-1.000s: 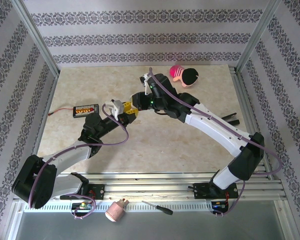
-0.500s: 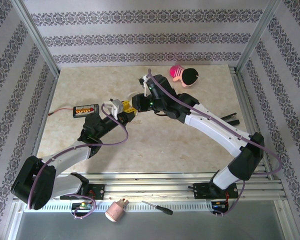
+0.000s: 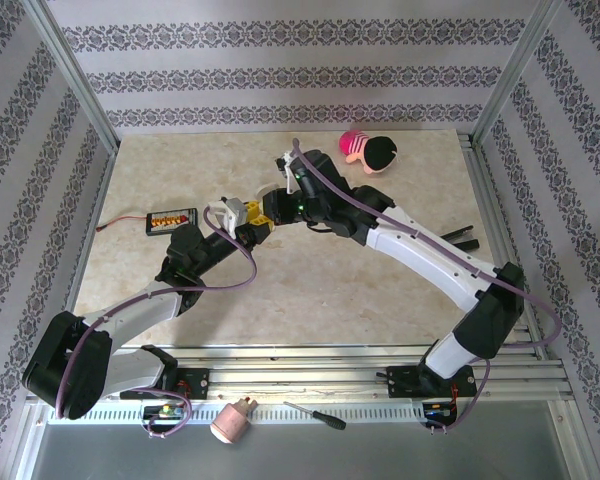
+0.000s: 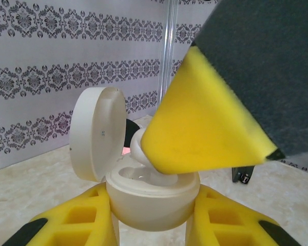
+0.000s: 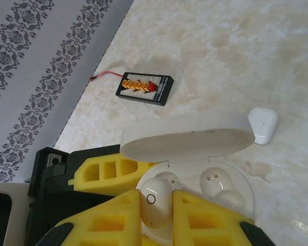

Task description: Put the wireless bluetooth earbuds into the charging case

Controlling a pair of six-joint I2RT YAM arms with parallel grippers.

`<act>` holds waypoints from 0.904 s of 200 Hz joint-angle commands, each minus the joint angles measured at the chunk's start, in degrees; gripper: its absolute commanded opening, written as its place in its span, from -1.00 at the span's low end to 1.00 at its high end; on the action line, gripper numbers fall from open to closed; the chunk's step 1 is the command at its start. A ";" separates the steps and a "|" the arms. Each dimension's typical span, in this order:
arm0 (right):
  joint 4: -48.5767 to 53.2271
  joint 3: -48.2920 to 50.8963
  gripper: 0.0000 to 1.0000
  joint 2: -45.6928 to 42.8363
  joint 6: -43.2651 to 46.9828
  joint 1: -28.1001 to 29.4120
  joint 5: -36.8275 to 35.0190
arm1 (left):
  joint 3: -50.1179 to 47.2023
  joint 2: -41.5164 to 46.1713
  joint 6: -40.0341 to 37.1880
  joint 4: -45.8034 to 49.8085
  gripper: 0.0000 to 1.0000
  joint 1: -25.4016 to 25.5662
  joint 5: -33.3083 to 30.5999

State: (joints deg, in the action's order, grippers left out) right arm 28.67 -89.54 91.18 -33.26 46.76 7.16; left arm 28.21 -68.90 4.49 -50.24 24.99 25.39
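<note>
Grips the open charging case [image 4: 151, 205] in the left jaws, lid swung up, about mid-tabletop [image 5: 236, 51]. Pinches one white earbud [image 5: 156, 200] in the right jaws, right at the mouth of the case's well. Has another small white piece [image 5: 262, 124] lying on the tabletop beyond the lid.

Black-jointed arms [image 3: 430, 255], white links, purple cables [image 3: 558, 328]; yellow foam gripper fingers [image 5: 100, 225], black-tipped
</note>
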 commanded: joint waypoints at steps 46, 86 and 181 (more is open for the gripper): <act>7.60 -5.29 -0.47 1.75 1.51 1.01 -2.37 | 1.95 0.32 -1.57 -2.39 -0.67 -0.60 0.98; 7.18 -5.76 -0.27 -0.04 2.70 0.91 -2.69 | 1.41 0.34 -1.48 -3.16 -0.67 -0.64 0.71; -1.03 16.54 0.18 -20.36 2.28 -6.90 -9.37 | -0.46 3.71 -5.99 3.15 -0.67 -0.65 -0.52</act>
State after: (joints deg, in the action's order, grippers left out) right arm 28.49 -78.39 75.48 -31.18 43.18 2.68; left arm 28.23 -67.85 1.43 -49.23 24.99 25.17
